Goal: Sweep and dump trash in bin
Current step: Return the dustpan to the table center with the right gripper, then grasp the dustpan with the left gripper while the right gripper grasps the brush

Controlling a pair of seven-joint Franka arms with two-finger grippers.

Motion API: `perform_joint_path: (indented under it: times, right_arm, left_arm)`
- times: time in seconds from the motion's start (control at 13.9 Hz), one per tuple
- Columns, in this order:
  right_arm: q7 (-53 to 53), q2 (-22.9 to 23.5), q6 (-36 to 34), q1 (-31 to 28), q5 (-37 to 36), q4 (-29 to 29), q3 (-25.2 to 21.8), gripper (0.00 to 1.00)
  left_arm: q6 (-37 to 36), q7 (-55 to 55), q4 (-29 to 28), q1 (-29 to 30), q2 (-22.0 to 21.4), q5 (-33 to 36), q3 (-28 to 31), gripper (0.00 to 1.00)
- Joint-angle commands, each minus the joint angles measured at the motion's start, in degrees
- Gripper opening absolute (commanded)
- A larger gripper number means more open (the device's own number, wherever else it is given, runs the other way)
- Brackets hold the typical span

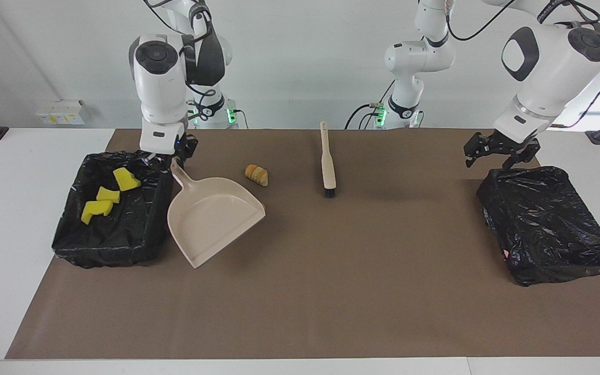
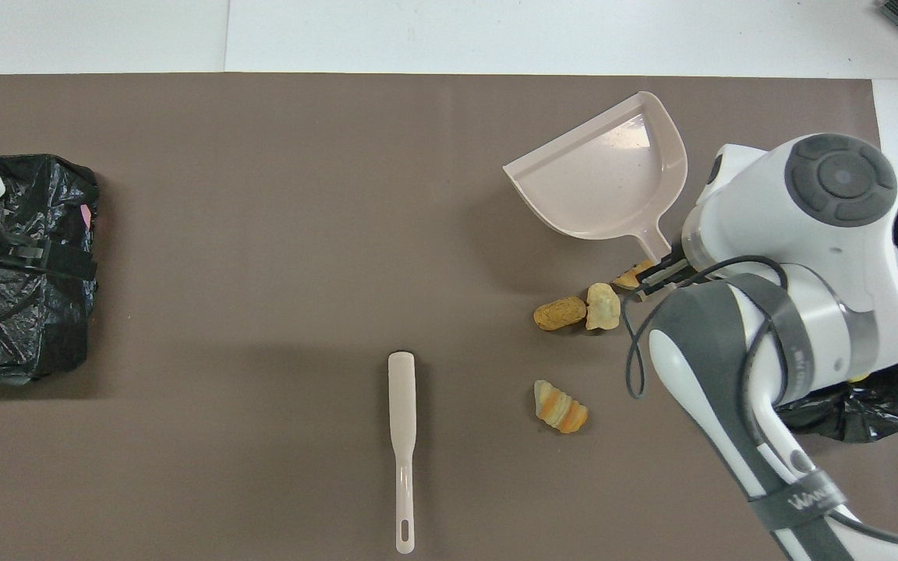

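Now the right tool [image 1: 167, 156] grips the dustpan [image 1: 211, 219] by its handle beside the bin [image 1: 112, 245]. Meanwhile the left tool [image 1: 500, 151] hangs wide open over the other bin [image 1: 550, 229].

The dustpan [image 1: 215, 217] looks like smooth beige plastic with a slight sheen. Both bin liners [image 1: 550, 224] are crinkled glossy black plastic film, and the brown table cover [image 1: 331, 291] is matt, paper-like.

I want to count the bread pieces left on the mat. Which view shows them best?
The overhead view: all four bread pieces show, though the right gripper partly covers one. In the facing view the raised dustpan hides three, leaving only one bread piece visible.
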Motion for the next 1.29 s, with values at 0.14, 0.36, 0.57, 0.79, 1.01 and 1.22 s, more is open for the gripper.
perform_joint_path:
  times: [0.14,0.36,0.57,0.79,1.01,1.22]
  right_arm:
    - [25.12,8.16,4.64,10.65,4.27,6.42,-0.26,0.00]
    - [38.58,16.41,6.24,17.68,3.84,13.88,-0.26,0.00]
    - [48.44,25.47,9.39,22.27,3.84,22.51,-0.26,0.00]
    - [51.18,29.70,13.78,24.29,3.93,24.46,-0.26,0.00]
    - [51.19,30.68,14.94,24.39,3.49,24.37,-0.26,0.66]
    - [50.40,27.97,14.07,23.69,3.66,24.11,-0.35,1.00]
  left_arm:
    - [-0.29,-0.15,0.86,0.18,0.63,-0.61,0.12,1.00]
    - [-0.28,-0.15,0.51,0.18,0.45,-0.52,0.12,1.00]
    - [-0.28,-0.15,0.50,0.18,0.45,-0.52,0.12,1.00]
    - [-0.28,-0.15,0.33,0.18,0.36,-0.52,0.21,1.00]
    - [-0.28,-0.15,0.24,0.18,0.36,-0.61,0.21,1.00]
    - [0.07,-0.06,0.24,0.18,0.36,-0.52,0.21,1.00]
